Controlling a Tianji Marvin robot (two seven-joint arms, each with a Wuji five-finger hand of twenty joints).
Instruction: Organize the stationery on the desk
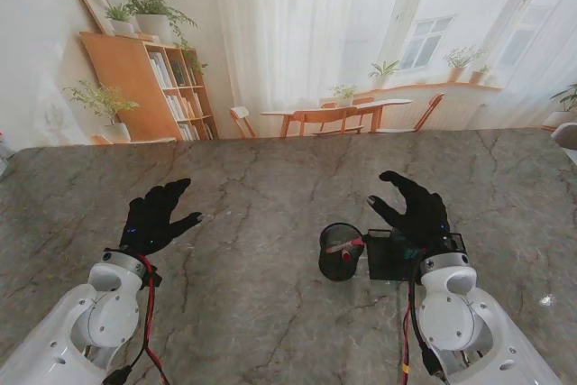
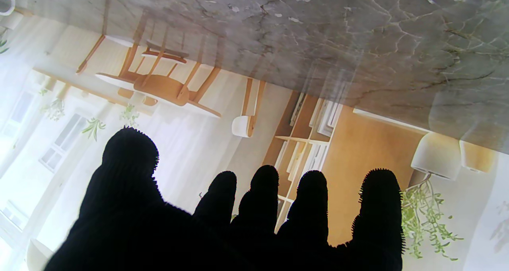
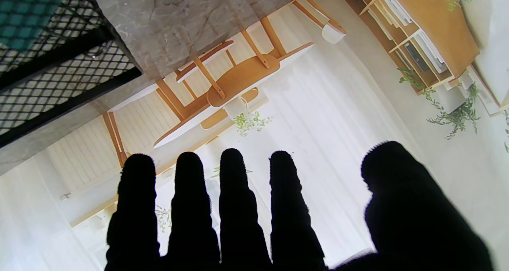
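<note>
A round black mesh pen cup [image 1: 341, 251] stands on the marble table [image 1: 270, 187], with a red-tipped item inside it. Right beside it sits a black mesh box organizer [image 1: 389, 255], whose mesh wall [image 3: 51, 80] shows in the right wrist view with something teal inside. My right hand [image 1: 411, 209] hovers over the organizer, black-gloved, fingers [image 3: 234, 191] spread, holding nothing. My left hand [image 1: 156, 216] floats over bare table on the left, well away from the cup, its fingers [image 2: 262, 199] apart and empty.
A printed backdrop of a room with shelves and chairs rises behind the table's far edge [image 1: 288, 137]. A small white speck [image 1: 545, 299] lies near the right front. Bare marble stretches between the hands and beyond them.
</note>
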